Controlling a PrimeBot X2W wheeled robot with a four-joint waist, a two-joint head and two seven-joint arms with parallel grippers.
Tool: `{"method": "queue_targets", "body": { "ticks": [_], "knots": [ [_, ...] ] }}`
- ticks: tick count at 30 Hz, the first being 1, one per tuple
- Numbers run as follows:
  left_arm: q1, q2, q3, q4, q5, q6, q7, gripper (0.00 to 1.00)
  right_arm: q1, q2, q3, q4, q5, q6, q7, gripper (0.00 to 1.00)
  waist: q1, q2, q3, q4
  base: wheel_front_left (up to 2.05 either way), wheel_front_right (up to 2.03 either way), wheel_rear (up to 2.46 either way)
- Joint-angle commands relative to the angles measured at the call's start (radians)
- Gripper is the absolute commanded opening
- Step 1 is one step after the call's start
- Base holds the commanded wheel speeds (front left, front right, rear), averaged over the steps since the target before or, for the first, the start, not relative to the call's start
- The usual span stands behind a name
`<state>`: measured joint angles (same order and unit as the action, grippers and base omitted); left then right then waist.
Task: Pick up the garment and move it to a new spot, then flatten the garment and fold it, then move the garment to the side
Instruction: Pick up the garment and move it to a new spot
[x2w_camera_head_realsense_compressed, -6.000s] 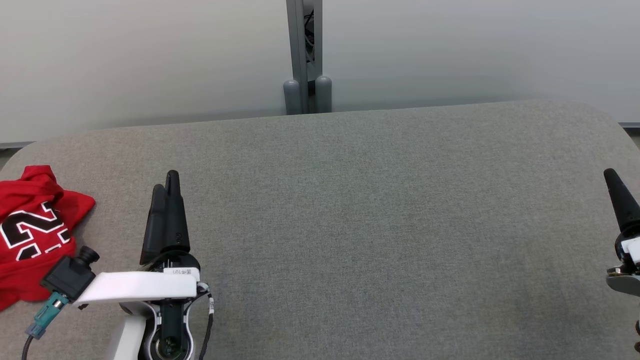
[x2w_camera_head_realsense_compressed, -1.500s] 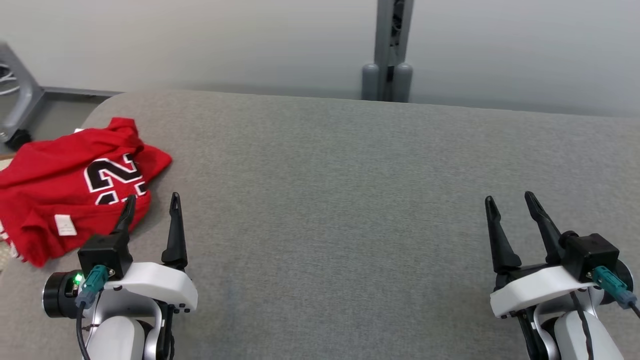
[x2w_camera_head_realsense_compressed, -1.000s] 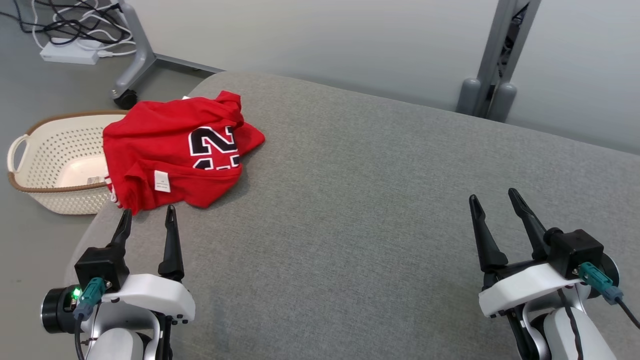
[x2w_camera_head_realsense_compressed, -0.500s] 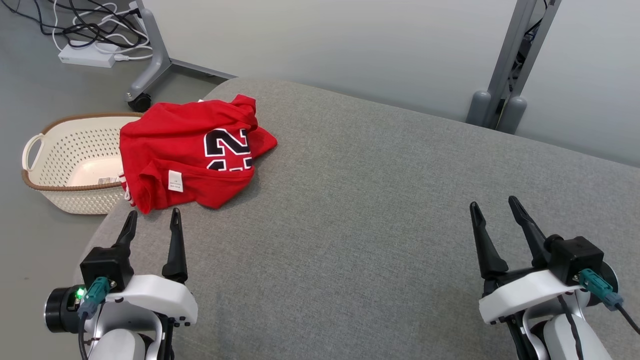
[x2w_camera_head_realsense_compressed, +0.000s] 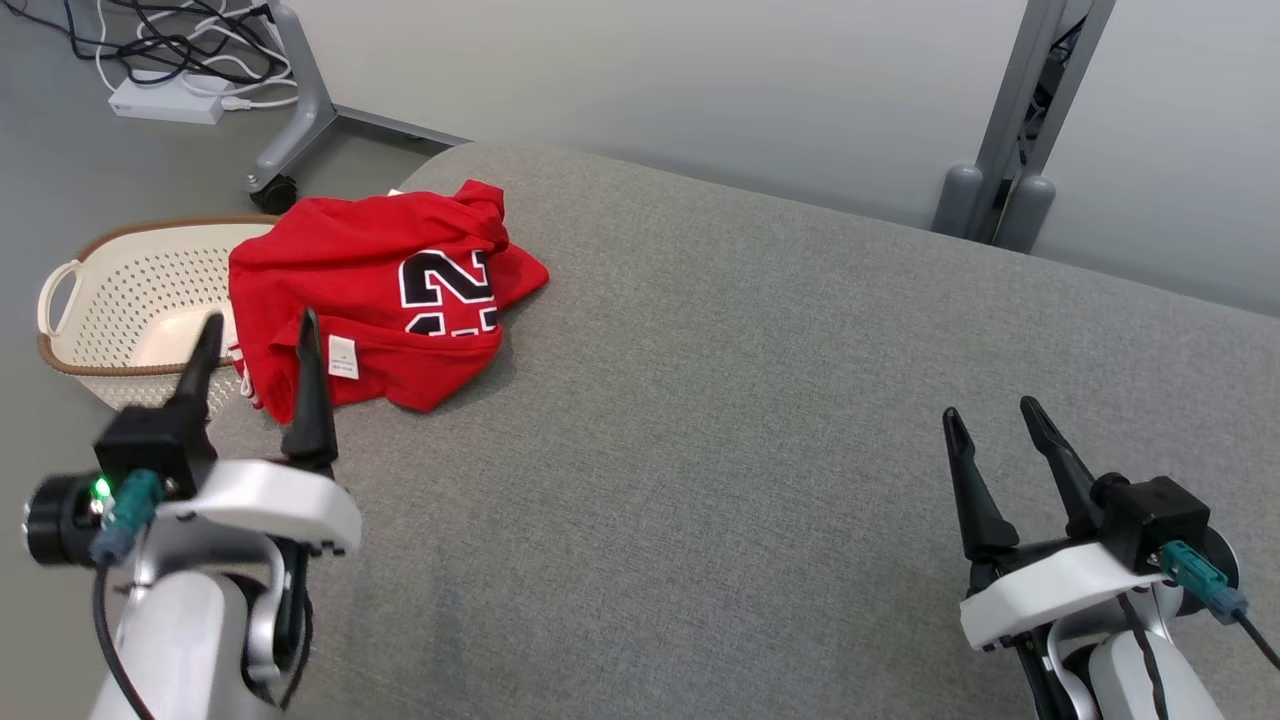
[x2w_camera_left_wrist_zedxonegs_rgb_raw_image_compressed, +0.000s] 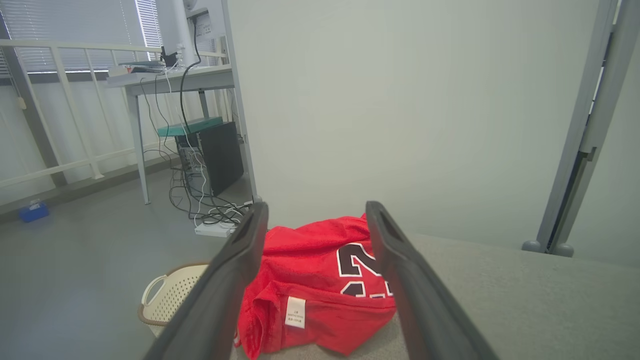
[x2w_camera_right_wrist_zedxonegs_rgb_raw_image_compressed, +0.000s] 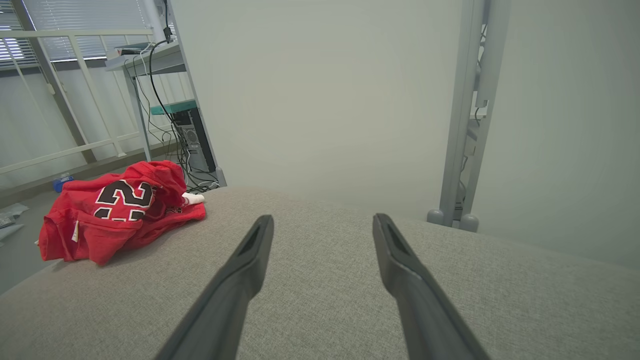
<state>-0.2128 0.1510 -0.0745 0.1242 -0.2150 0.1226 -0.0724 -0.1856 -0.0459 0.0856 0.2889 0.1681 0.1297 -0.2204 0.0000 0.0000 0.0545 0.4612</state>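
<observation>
The crumpled red numbered garment (x2w_camera_head_realsense_compressed: 375, 300) lies upper left on the grey table (x2w_camera_head_realsense_compressed: 750, 450), where the spread left fingers (x2w_camera_head_realsense_compressed: 310, 400) have just advanced towards its near edge for pickup, the right fingers (x2w_camera_head_realsense_compressed: 970, 495) likewise spread.

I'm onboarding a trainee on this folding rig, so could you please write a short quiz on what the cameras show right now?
1. True or false: the left gripper and the right gripper are both open and empty.
2. Fill in: the white basket stands on the ___ beside the grey table.
3. The red garment lies: A) on the table's far left corner; B) inside the basket; C) between the right gripper's fingers.
Key: 1 true; 2 floor; 3 A.
</observation>
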Motion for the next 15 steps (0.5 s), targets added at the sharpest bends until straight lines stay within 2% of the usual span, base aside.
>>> {"method": "queue_targets", "body": {
  "ticks": [1,7,10,15],
  "knots": [
    [-0.041,0.014,0.005,-0.014,0.007,-0.008,0.005,1.00,-0.011,-0.007,0.000,-0.006,-0.006,0.002,0.002,1.00,0.0000,0.0000,0.008,-0.003,0.00,0.00,0.00],
    [-0.222,0.059,0.022,0.003,-0.022,-0.039,0.093,1.00,-0.038,-0.007,0.010,-0.025,-0.029,0.002,0.022,1.00,0.0000,0.0000,0.061,-0.039,0.00,0.00,0.00],
    [-0.300,0.082,0.022,0.084,-0.049,-0.068,0.163,1.00,-0.057,-0.009,0.018,-0.035,-0.037,0.002,0.030,1.00,0.0000,0.0000,0.097,-0.072,0.00,0.00,0.00],
    [-0.404,0.109,0.019,0.294,-0.092,-0.121,0.259,1.00,-0.087,-0.017,0.038,-0.050,-0.054,0.002,0.045,1.00,0.0000,0.0000,0.167,-0.129,0.00,0.00,0.00]
  ]
}}
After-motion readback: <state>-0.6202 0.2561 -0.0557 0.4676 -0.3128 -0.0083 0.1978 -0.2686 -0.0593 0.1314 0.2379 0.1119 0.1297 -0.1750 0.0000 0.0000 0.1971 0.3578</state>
